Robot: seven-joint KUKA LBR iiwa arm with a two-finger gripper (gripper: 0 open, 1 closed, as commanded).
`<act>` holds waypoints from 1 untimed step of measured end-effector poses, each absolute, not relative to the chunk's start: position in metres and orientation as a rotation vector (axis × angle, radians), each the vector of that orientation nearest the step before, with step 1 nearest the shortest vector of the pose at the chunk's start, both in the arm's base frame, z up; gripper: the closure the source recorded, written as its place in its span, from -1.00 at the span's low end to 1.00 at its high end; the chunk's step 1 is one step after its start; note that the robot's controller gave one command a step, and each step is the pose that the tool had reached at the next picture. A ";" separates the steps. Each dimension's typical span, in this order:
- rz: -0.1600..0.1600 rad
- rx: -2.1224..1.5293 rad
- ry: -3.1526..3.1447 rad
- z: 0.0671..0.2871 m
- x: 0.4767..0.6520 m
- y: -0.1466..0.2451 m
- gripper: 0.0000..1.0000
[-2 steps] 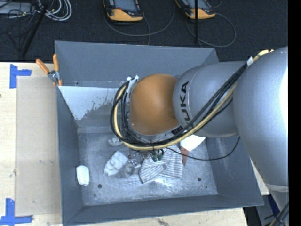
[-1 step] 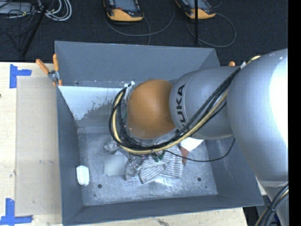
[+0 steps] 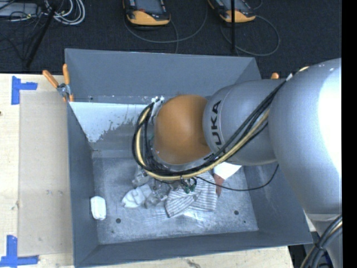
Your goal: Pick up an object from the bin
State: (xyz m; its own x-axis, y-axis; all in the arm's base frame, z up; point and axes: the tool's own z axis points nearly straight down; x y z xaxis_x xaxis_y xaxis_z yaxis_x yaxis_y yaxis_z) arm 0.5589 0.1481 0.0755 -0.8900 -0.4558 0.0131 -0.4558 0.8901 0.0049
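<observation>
We judge the hand (image 3: 158, 192) sits low in the bin (image 3: 167, 77), between white wad (image 3: 133, 197) and striped cloth (image 3: 189, 204), to grasp; released or clenched, we cannot tell.

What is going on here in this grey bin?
A KUKA arm reaches into the grey metal bin from the right. Its gripper is low over a small heap mid-floor, between a crumpled white piece and a striped cloth. A small white block lies apart at the lower left. Whether it holds anything cannot be seen.
</observation>
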 end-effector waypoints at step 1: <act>-0.003 0.733 -3.041 0.076 0.559 0.148 1.00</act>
State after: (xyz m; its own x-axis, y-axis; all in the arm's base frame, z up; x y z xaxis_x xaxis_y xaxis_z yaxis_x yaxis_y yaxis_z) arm 0.5590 0.1481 0.0755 -0.8901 -0.4556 0.0128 -0.4555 0.8902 0.0051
